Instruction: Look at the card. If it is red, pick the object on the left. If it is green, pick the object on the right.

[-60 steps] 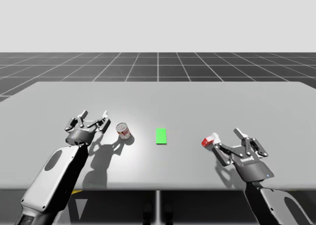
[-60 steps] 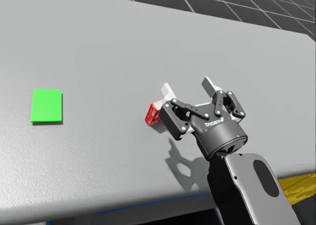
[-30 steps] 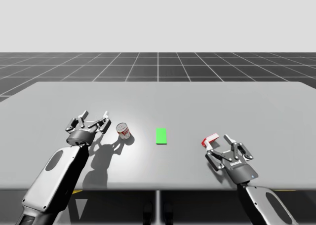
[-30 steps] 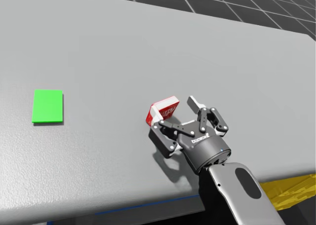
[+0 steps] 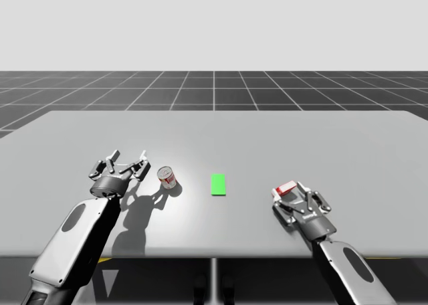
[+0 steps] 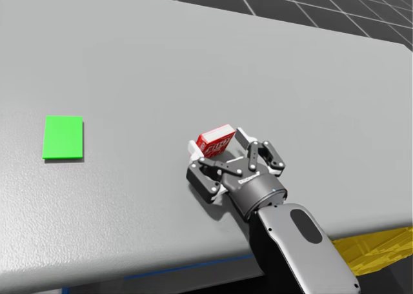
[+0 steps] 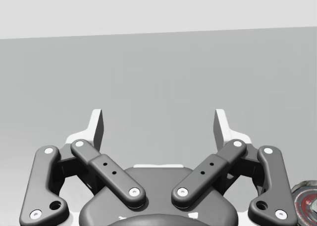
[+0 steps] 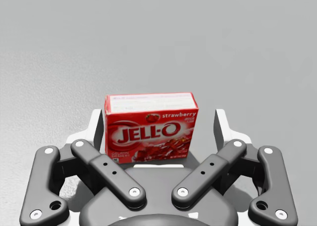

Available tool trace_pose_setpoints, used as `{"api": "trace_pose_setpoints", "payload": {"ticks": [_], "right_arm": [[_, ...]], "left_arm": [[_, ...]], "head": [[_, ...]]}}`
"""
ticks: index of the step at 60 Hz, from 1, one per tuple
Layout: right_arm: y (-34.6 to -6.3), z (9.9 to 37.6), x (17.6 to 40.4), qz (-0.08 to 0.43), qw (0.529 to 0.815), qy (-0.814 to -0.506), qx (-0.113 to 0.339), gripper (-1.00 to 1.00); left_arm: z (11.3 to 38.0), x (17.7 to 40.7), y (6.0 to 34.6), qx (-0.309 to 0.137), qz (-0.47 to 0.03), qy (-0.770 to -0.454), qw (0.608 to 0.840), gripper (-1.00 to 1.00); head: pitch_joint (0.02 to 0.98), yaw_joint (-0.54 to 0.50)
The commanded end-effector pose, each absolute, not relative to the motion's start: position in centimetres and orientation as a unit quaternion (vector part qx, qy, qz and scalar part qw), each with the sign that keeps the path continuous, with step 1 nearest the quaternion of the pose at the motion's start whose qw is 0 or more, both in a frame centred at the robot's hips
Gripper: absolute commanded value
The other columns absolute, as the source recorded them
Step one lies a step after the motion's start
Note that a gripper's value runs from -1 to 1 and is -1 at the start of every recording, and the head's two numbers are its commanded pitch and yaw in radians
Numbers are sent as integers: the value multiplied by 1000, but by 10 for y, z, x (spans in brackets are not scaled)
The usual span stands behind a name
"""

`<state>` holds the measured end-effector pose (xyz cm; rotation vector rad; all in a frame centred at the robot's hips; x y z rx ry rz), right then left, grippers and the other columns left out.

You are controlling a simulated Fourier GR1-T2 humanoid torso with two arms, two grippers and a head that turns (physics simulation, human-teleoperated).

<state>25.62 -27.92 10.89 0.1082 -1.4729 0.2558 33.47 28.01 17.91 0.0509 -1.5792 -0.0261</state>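
Note:
A green card (image 5: 218, 184) (image 6: 63, 137) lies flat at the table's middle. Left of it stands a small red-and-white can (image 5: 167, 178) (image 7: 304, 202). To the card's right lies a red box (image 5: 286, 188) (image 6: 215, 140) (image 8: 151, 127). My right gripper (image 5: 293, 195) (image 6: 218, 144) (image 8: 158, 124) is open around this box. One finger is at the box's side, and a gap shows at the other. My left gripper (image 5: 128, 159) (image 7: 158, 124) is open and empty, just left of the can.
The grey table (image 5: 321, 144) has bare room behind the objects. Its front edge (image 6: 161, 268) runs close under my right forearm. A dark grid floor lies beyond the table.
My right gripper has slid left and forward, so the red box now sits between its fingers instead of beside them. The left arm, can and card have not moved.

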Motion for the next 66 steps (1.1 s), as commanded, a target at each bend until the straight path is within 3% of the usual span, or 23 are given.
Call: {"api": "trace_pose_setpoints", "payload": {"ticks": [1, 25, 27, 28, 29, 30, 31, 46, 66], "right_arm": [[-277, 104, 265, 120, 738, -662, 48, -1000], [-277, 96, 275, 119, 756, -641, 52, -1000], [-277, 96, 274, 124, 753, -645, 44, -928], [-277, 96, 272, 124, 748, -652, 28, 90], [-277, 96, 271, 125, 747, -652, 29, 767], [-276, 96, 271, 127, 748, -651, 30, 943], [-276, 96, 271, 126, 749, -650, 34, 1000], [-276, 94, 270, 121, 758, -640, 40, 1000], [-277, 93, 269, 121, 758, -640, 40, 1000]], "left_arm": [[179, 335, 280, 23, -12, -710, 704, -1000], [179, 335, 280, 23, -12, -710, 704, -1000], [179, 335, 280, 23, -12, -710, 704, -1000], [179, 335, 280, 23, -12, -710, 704, -1000], [179, 335, 280, 23, -12, -710, 704, -1000], [179, 335, 280, 23, -12, -710, 704, -1000], [179, 335, 280, 23, -12, -710, 704, -1000], [179, 335, 280, 23, -12, -710, 704, -1000], [179, 336, 280, 22, -13, -711, 702, -1000]], "head": [[864, -400], [857, -398], [856, -398], [854, -398], [853, -398], [853, -398], [851, -398], [802, -401], [536, -435]]}}
